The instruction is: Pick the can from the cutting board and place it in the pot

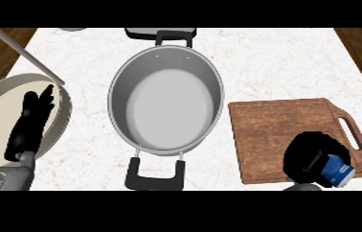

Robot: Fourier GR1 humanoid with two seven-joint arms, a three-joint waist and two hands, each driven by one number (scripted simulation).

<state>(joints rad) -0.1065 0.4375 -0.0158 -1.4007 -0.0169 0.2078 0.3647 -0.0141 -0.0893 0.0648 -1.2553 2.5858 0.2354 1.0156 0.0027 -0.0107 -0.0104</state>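
1. While the pot point(166, 104) sits mid-frame with nothing inside, a cream-lined pan point(62, 116) lies at the left edge under the left hand point(29, 123), fingers straight and resting.
2. Lower right, the right hand point(308, 156) is curled around the blue can point(338, 171), over the cutting board's point(279, 130) lower right corner.

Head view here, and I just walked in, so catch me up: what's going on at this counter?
The robot's right hand has its fingers curled round a blue can over the near right corner of the wooden cutting board. The steel pot beside the board has nothing in it, so the can has not gone in yet. The left hand rests open at the left edge, over a pale-lined round pan.
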